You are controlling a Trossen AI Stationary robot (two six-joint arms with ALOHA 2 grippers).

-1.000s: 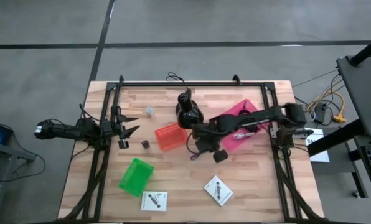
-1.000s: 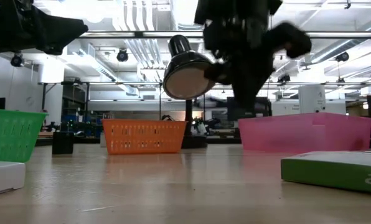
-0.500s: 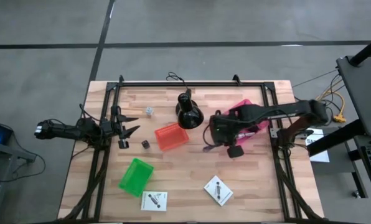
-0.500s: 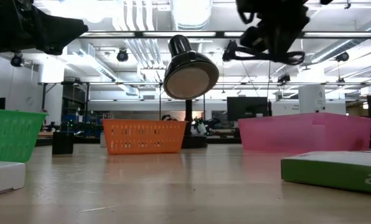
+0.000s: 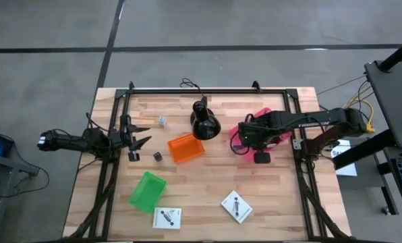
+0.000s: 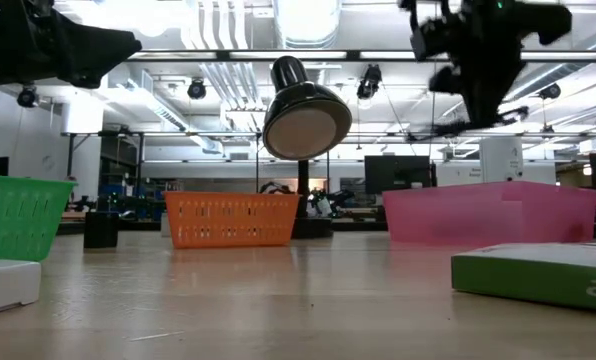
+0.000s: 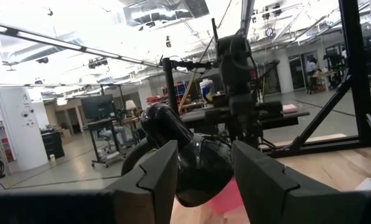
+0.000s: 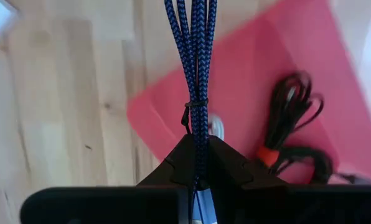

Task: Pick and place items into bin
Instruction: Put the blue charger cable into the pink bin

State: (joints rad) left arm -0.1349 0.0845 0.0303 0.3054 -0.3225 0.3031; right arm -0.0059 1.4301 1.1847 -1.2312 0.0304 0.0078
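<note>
Right gripper [image 8: 198,163] is clamped tight on a bundled blue braided cord [image 8: 197,56], pinched between both fingers [image 8: 173,167] with the loops running out ahead of them. In the high view the right gripper [image 5: 245,138] hangs above the table at about 3 o'clock of the black lamp [image 5: 203,121], over the near corner of the pink bin [image 5: 274,116]. The right wrist view shows the pink bin [image 8: 248,87] beneath the cord, with a black coiled cable [image 8: 292,124] already lying inside it; an orange band marks that cable. In the low view the right arm [image 6: 478,50] is high up, well clear of the pink bin [image 6: 493,212]. Left gripper [image 5: 139,134] waits at the table's 9 o'clock edge, fingers [image 7: 151,177] partly apart with nothing between them, pointed toward the lamp [image 7: 185,149]. Orange bin [image 5: 185,148] sits near table centre, at about 7 o'clock of the lamp. A tiny dark cube [image 5: 158,156] lies at 9 o'clock of the orange bin, close by. A small silvery bit [image 5: 162,121] lies at 9 o'clock of the lamp, apart from it. Green bin [image 5: 147,191] is toward 7 o'clock of the table. Two white cards with black print, one [image 5: 166,217] just at 5 o'clock of the green bin, the other [image 5: 236,206] toward the table's 5 o'clock.
</note>
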